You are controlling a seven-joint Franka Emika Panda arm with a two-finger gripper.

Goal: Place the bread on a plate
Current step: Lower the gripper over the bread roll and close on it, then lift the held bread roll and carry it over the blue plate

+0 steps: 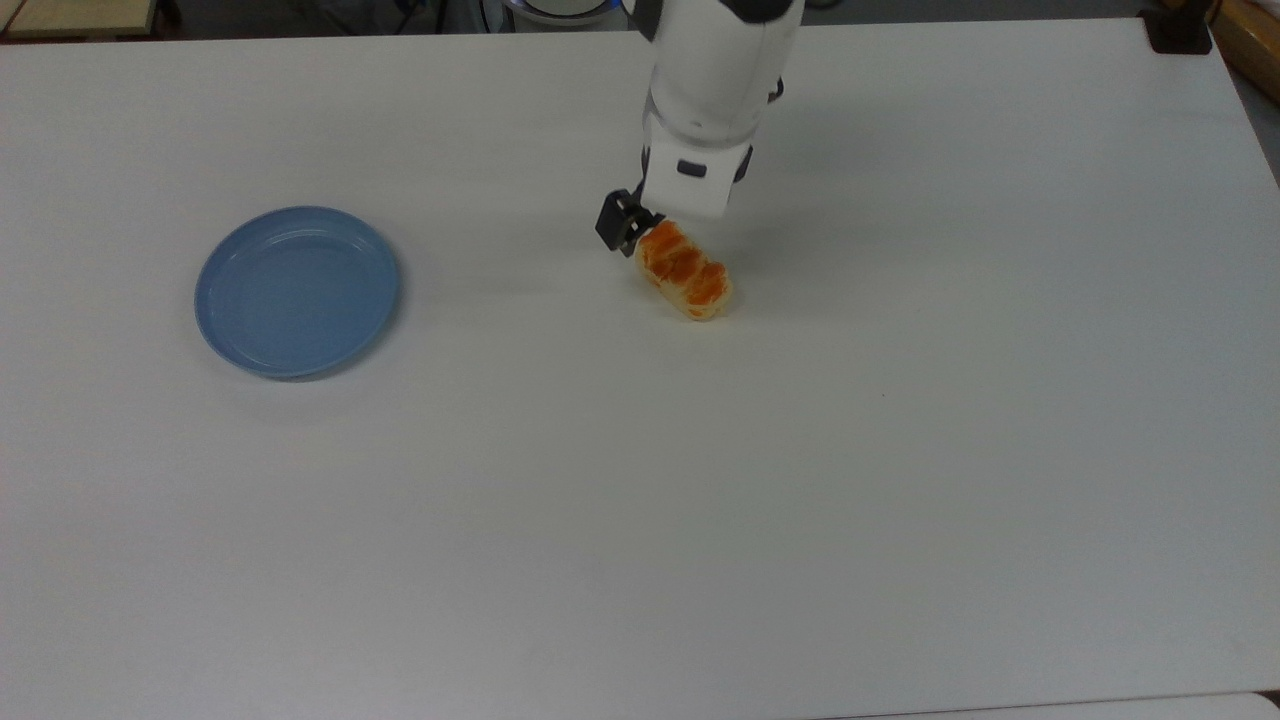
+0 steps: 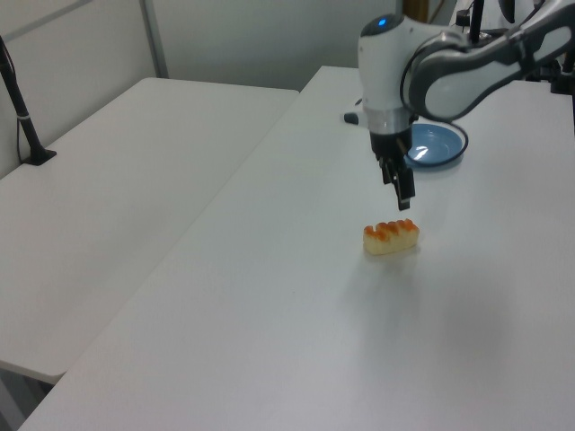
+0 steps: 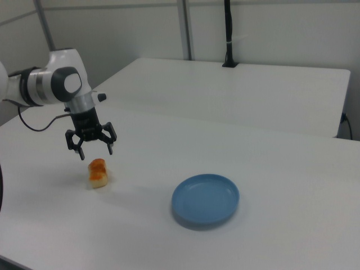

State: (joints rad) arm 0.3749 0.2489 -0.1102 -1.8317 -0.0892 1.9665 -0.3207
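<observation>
Top view: the bread [image 1: 685,271], a small pale roll with three orange-glazed bumps, lies on the white table [image 1: 700,480] a little right of centre, its long axis running diagonally from upper left to lower right. My gripper [image 1: 660,232] hangs directly over the roll's upper-left end, with my white arm [image 1: 715,90] reaching in from the far edge of the table. In the right view my gripper [image 3: 93,148] sits just above the bread [image 3: 97,171] without touching it, both fingers spread wide apart, one to each side, and holding nothing. In the left view my gripper [image 2: 402,190] points straight down at the bread [image 2: 391,237]. The plate [image 1: 297,291], round, shallow and light blue, rests flat on the table well apart from the bread, toward the top view's left. In the right view the plate [image 3: 205,199] lies to the bread's right.
</observation>
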